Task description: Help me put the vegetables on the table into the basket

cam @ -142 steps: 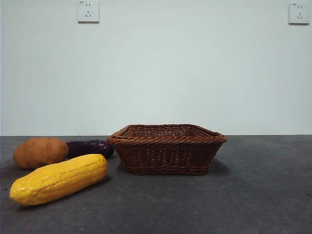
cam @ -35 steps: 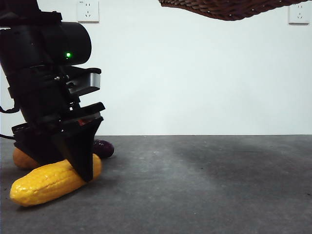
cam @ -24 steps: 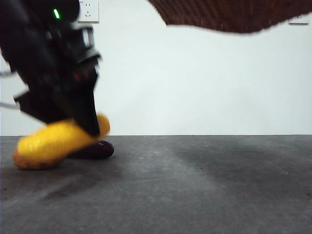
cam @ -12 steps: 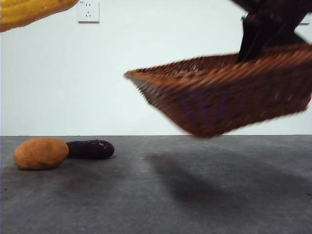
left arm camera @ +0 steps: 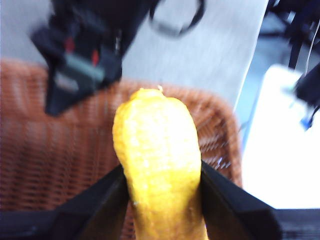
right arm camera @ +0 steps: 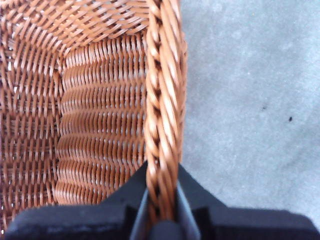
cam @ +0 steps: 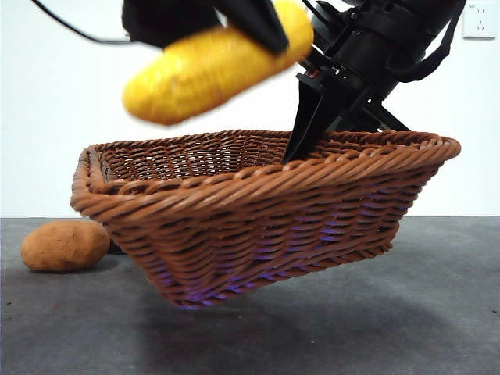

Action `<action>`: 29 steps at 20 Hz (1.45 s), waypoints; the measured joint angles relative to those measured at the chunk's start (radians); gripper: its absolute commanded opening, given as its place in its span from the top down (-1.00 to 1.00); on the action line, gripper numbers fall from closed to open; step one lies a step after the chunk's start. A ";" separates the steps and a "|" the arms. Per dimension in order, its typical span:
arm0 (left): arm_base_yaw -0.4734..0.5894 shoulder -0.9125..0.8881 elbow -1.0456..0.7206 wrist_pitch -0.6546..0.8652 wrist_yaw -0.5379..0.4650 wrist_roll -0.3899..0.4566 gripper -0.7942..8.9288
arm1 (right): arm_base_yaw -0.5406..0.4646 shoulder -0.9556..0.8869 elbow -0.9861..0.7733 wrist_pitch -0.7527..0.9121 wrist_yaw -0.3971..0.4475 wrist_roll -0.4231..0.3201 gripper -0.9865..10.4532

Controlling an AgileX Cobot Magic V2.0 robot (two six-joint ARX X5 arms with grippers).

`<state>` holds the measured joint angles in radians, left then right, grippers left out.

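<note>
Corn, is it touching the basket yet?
Apart. In the front view the corn, held by the left gripper, hangs above the basket, with white wall showing between them.

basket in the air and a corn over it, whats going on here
The right gripper is clamped on the basket rim, holding it tilted off the table. The left gripper holds the corn cob above the basket, not yet dropped in. The potato lies on the table beside the basket.
</note>
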<state>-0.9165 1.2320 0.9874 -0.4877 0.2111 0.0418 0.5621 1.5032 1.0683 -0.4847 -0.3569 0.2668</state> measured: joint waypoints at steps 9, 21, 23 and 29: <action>0.000 0.237 0.000 0.003 0.006 0.052 0.35 | 0.000 0.000 0.000 0.004 -0.001 0.005 0.85; 0.021 0.193 0.188 -0.194 -0.032 0.056 -0.26 | -0.012 0.000 0.000 0.001 -0.002 0.002 0.85; 0.056 0.153 0.272 -0.313 -0.134 0.109 -0.26 | -0.040 -0.001 0.002 -0.003 -0.003 -0.003 0.85; 0.407 -0.018 0.309 -0.442 -0.244 0.339 -0.26 | -0.231 -0.090 0.178 -0.208 -0.002 -0.100 0.85</action>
<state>-0.5091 1.2144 1.2968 -0.9298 -0.0326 0.3809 0.3313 1.4128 1.2465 -0.6926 -0.3592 0.1665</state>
